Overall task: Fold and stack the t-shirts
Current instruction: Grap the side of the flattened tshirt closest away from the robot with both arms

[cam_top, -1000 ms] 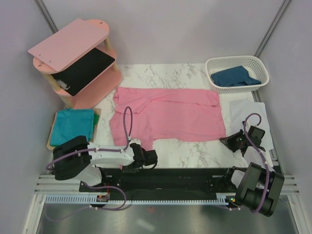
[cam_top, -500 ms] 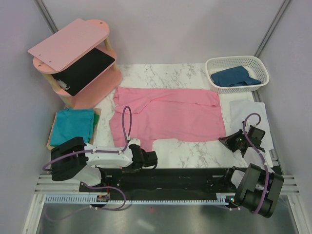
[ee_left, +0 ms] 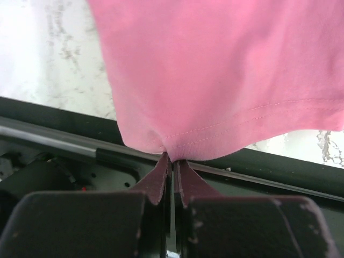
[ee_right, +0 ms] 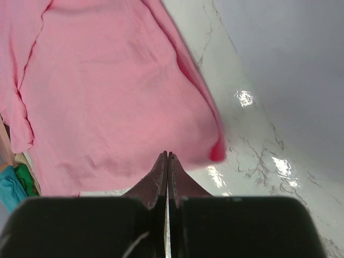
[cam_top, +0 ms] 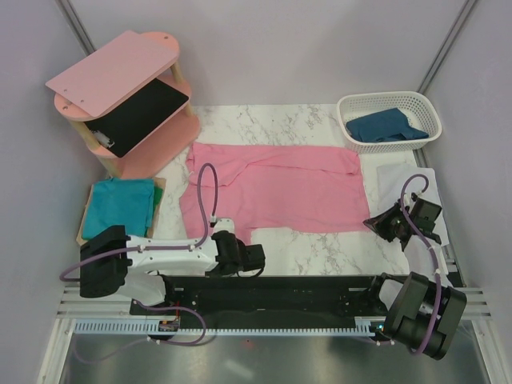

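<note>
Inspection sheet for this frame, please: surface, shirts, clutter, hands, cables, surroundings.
Surface: marble table, no spills seen.
Job's things: pink shirt spread flat mid-table, its far side folded in; teal shirt folded at the left edge; blue shirt bunched in the basket.
Clutter: pink shelf at far left with a black slab on its lower level; white sheet at the right.
Hands: left hand shut on the pink shirt's near hem; right hand shut at the shirt's right corner, and it is unclear whether it grips the cloth.
Cables: purple cables loop off both arms; the left one arcs over the pink shirt.
Surroundings: plain grey walls; nothing else seen.
</note>
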